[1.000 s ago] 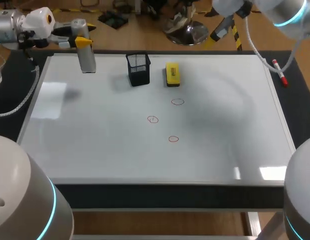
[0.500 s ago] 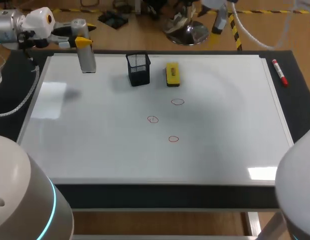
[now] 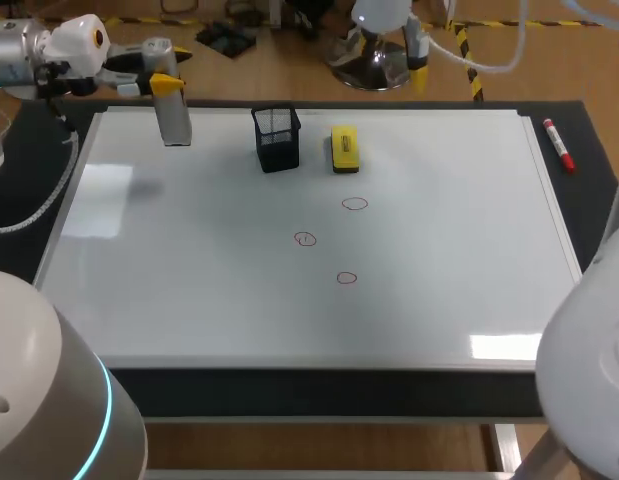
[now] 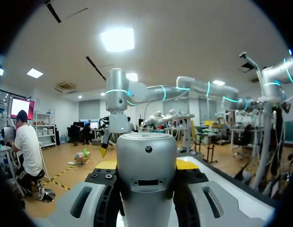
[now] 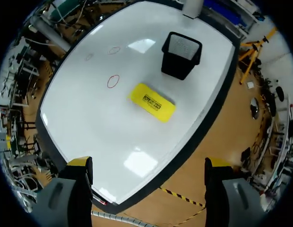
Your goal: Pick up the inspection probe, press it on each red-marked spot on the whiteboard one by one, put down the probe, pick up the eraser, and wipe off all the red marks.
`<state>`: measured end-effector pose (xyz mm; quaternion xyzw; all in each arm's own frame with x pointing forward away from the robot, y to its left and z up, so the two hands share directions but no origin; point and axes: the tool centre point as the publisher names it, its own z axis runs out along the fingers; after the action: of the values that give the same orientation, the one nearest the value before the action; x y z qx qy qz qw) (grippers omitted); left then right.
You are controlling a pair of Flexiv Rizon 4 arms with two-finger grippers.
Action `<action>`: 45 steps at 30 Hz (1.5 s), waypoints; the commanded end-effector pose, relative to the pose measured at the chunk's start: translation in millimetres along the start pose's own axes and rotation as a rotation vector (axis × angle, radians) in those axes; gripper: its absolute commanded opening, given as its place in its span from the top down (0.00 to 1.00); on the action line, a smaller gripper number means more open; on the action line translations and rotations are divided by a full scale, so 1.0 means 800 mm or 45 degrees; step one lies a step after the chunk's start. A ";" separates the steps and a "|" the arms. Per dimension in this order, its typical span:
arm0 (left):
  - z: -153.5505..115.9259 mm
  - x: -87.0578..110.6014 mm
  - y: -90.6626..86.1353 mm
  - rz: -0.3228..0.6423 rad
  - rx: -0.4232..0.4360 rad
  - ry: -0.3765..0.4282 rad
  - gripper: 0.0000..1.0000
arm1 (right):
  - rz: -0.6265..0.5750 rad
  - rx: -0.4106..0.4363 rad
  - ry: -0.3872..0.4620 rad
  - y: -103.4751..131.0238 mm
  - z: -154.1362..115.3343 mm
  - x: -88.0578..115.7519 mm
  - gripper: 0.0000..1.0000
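Head view | my right end effector (image 3: 391, 55) swung in from the right, now beyond the eraser (image 3: 344, 148) | fingers wide, empty | red marks (image 3: 306, 239) not yet wiped.

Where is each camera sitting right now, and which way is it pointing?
Head: above and behind the robot, looking down on the whiteboard; arm bases fill the near corners, left gripper at far left, right gripper beyond the far edge.
Left wrist: on the left arm, facing level into the room; its fingers grip the probe.
Right wrist: high beyond the far edge, looking down at the board; its open fingers show.
Shared: head and right wrist both see the eraser, mesh cup and red circles.
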<state>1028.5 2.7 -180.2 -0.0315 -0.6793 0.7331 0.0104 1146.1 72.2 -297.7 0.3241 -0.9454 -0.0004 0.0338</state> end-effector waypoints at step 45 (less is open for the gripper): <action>0.000 -0.001 -0.001 0.000 -0.001 0.004 1.00 | -0.499 -0.122 -0.198 -0.004 0.036 0.024 0.00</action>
<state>1028.5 2.7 -180.2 -0.0314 -0.6793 0.7331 0.0103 1128.5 70.6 -318.8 0.4785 -0.8780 -0.0057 0.0133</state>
